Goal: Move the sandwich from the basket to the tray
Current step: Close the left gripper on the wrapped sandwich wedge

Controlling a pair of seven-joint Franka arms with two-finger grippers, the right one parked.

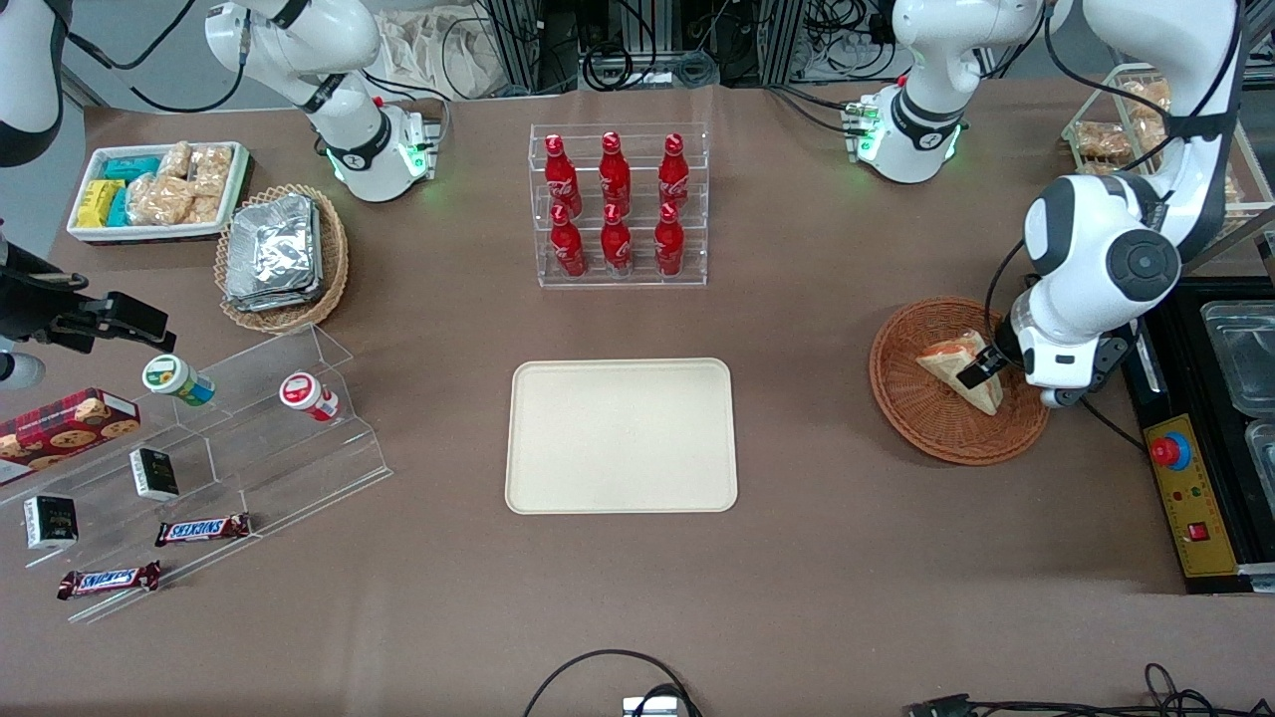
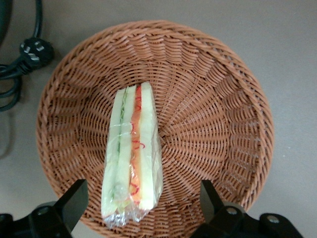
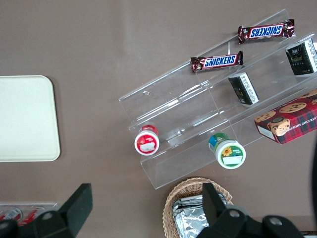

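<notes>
sandwich lying in basket; left gripper poised low above it, fingers spread, straddling it.

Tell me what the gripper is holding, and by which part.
Nothing. The gripper hangs open over the basket, fingers apart on either side of the sandwich.

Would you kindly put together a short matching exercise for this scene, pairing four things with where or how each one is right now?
Things:
1. sandwich
2. tray
3. pincer
4. basket

States:
A. open, hovering over the basket with a finger on each side of the sandwich
B. bare, nothing on it
C. lying in the basket, wrapped in clear film
D. on the table toward the working arm's end, woven reddish-brown

Pairs: 1-C, 2-B, 3-A, 4-D
</notes>
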